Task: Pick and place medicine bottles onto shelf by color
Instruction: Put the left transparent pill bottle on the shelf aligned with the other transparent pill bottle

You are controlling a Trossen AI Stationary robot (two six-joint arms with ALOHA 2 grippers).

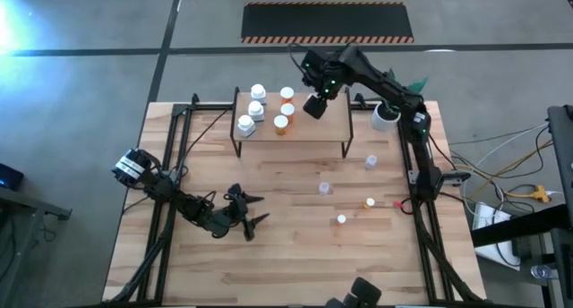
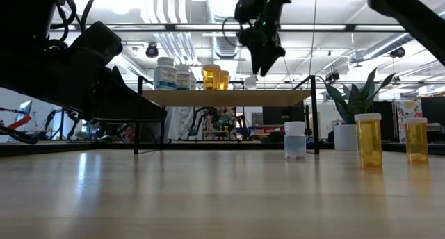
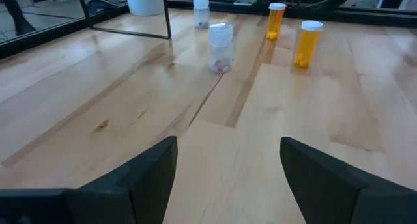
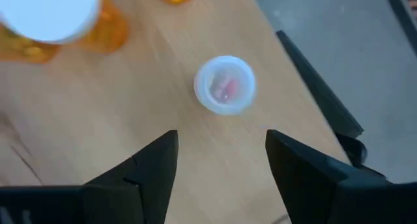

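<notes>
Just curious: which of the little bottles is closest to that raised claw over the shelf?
The small clear bottle standing alone on the shelf, directly below the open right gripper; the orange bottles stand farther off.

Two dark jointed arms, black fingers [image 4: 150, 168] (wedge-shaped)

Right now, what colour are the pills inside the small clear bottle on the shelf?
Pink or reddish; the clear bottle shows them best in the right wrist view.

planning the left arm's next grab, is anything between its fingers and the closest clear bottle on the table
Nothing visible. The left gripper is open, and only bare tabletop lies between it and the clear bottle. The two orange bottles stand off to one side, clear of that line.
</notes>
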